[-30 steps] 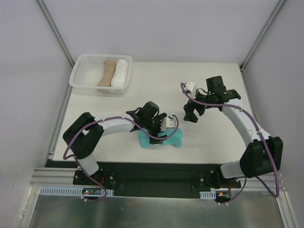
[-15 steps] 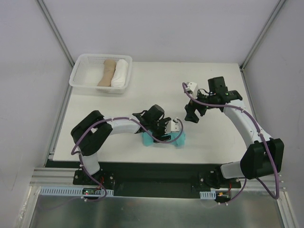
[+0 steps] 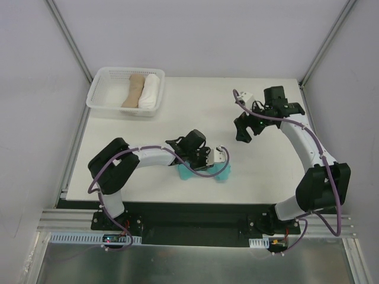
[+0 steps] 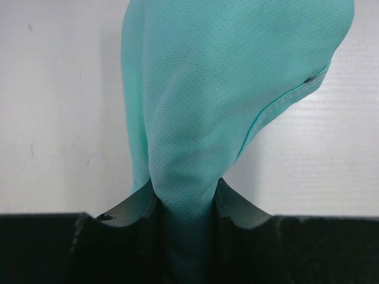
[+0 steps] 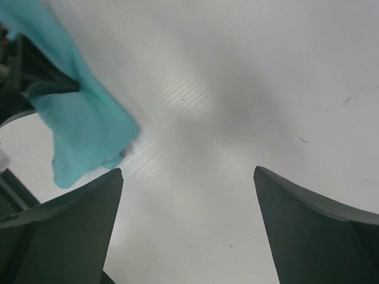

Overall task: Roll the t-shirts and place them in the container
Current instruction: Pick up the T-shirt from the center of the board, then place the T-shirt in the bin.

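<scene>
The teal t-shirt [image 3: 221,172] lies bunched as a short roll near the table's front middle. My left gripper [image 3: 204,161] is over its middle and shut on it. In the left wrist view the teal cloth [image 4: 225,89] is pinched into a narrow neck between the two dark fingers of the left gripper [image 4: 185,198]. My right gripper [image 3: 243,131] hangs open above the table to the back right, apart from the shirt. The right wrist view shows the right gripper [image 5: 188,171] over bare table with one end of the t-shirt [image 5: 83,124] at the left.
A white basket [image 3: 98,94] stands at the table's back left corner with a tan cloth roll [image 3: 134,90] and a white cloth roll [image 3: 151,90] side by side in it. Metal frame posts run along both back corners.
My left gripper has come down on the teal shirt and shut on its middle, bunching it shorter. My right gripper has drawn back, away from the shirt, still open.
</scene>
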